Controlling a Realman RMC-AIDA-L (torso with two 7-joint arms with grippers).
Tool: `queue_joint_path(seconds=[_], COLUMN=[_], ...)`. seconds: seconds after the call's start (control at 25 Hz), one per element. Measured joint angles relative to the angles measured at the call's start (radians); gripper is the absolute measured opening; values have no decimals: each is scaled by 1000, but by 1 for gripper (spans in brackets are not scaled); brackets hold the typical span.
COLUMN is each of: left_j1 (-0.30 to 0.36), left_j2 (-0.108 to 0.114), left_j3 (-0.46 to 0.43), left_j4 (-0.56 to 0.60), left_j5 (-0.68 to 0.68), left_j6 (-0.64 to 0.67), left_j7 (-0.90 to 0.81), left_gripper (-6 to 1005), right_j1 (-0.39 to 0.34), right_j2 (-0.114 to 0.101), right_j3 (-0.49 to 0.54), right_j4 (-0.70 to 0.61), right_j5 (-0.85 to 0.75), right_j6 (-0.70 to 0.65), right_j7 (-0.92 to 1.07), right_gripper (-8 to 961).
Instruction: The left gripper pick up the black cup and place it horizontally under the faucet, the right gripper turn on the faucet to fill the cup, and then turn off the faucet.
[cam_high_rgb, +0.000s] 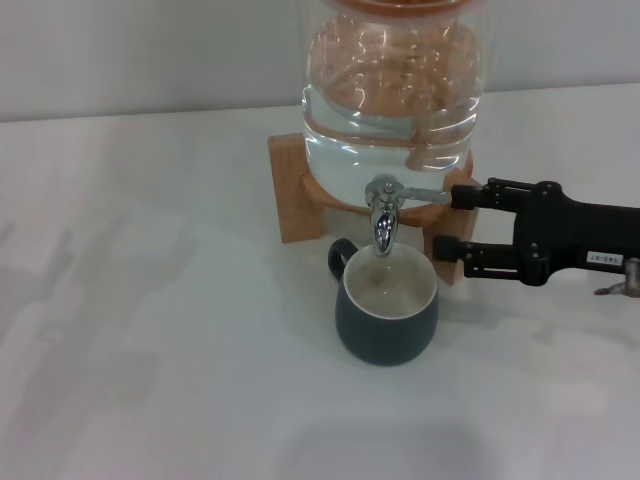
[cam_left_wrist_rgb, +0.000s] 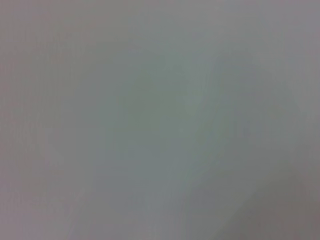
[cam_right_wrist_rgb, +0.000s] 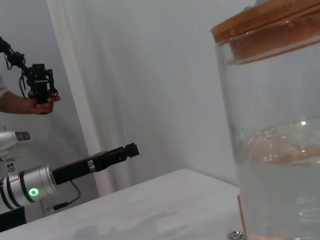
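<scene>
- While the black cup (cam_high_rgb: 387, 312) stands upright on the counter (cam_high_rgb: 150, 350) directly beneath the faucet (cam_high_rgb: 383, 215), its loop handle turned toward the wooden stand (cam_high_rgb: 300, 195), the right tool (cam_high_rgb: 455, 222) reaches in from the right with its two fingers spread apart, the upper one at the tip of the thin side lever (cam_high_rgb: 425, 195) and the lower one near the cup's rim.
- Left tool (cam_right_wrist_rgb: 120, 153): seen only in the right wrist view, held off to the side well apart from the glass jar (cam_right_wrist_rgb: 272, 135); its fingers appear close together, with nothing between them.
- Risk 1, overfilling: the jar holds much water and the cup is squat; a late closing of the lever would likely spill onto the counter. Whether water is flowing cannot be told.
- Risk 2, slipping: the lever is thin and shiny, so the upper finger may slide off its tip and leave the valve partly open.
- Risk 3, knocking: the lower finger sits near the rim; a downward or inward sweep could push the cup out from under the spout.
- Risk 4, shifting the stand: a hard push on the lever could nudge jar and stand together.
</scene>
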Motion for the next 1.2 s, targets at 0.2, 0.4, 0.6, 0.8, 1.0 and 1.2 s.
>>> queue_joint_path(seconds=[0.2, 0.4, 0.6, 0.8, 1.0, 1.2], left_j1=[-5, -8, -10, -11, -11, -11], left_j2=[0, 0, 0, 0, 0, 0], left_j3=[0, 0, 0, 0, 0, -23], left_j4=[-3, -4, -5, -6, -6, -6], left_j5=[0, 0, 0, 0, 0, 0], left_j6=[1, 6, 7, 8, 9, 9], left_j7=[8, 8, 10, 10, 10, 22], left_gripper=[832, 832, 832, 832, 832, 832], right_j1=[0, -4, -5, -7, -27, -68], right_j2=[0, 0, 0, 0, 0, -1], right_j3=[-28, -48, -70, -85, -62, -47], right_j4=[-33, -55, -69, -72, -73, -89], right_j5=[2, 12, 16, 16, 19, 31], right_j6=[10, 33, 45, 44, 31, -6], right_j7=[11, 12, 12, 12, 12, 16], right_gripper=[765, 765, 764, 764, 764, 764])
